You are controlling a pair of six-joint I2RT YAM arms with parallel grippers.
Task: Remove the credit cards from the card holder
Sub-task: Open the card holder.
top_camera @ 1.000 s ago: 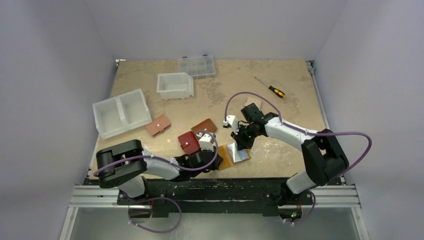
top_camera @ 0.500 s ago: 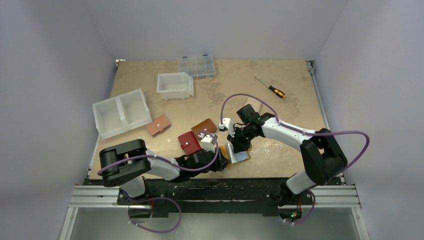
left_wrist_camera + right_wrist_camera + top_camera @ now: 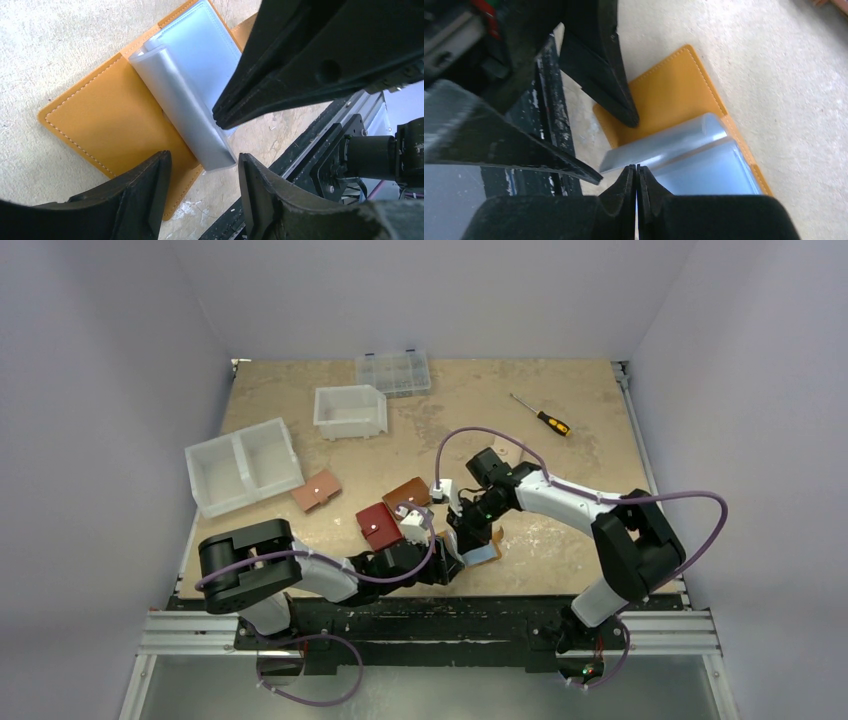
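card holder point(image 3: 95, 120): left end effector point(image 3: 202, 167) parted, right end effector point(image 3: 636, 170) closed.

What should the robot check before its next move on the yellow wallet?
1. Card holder lies open on the table: ok.
2. Left end effector open, holding nothing: ok.
3. Right end effector shut at the clear sleeve: ok.
4. Sleeve really pinched: cannot tell.
5. Any credit card out of the holder: not ok, none seen.

Mustard card holder point(image 3: 100, 120) lies open, clear sleeve point(image 3: 185, 115) curled.
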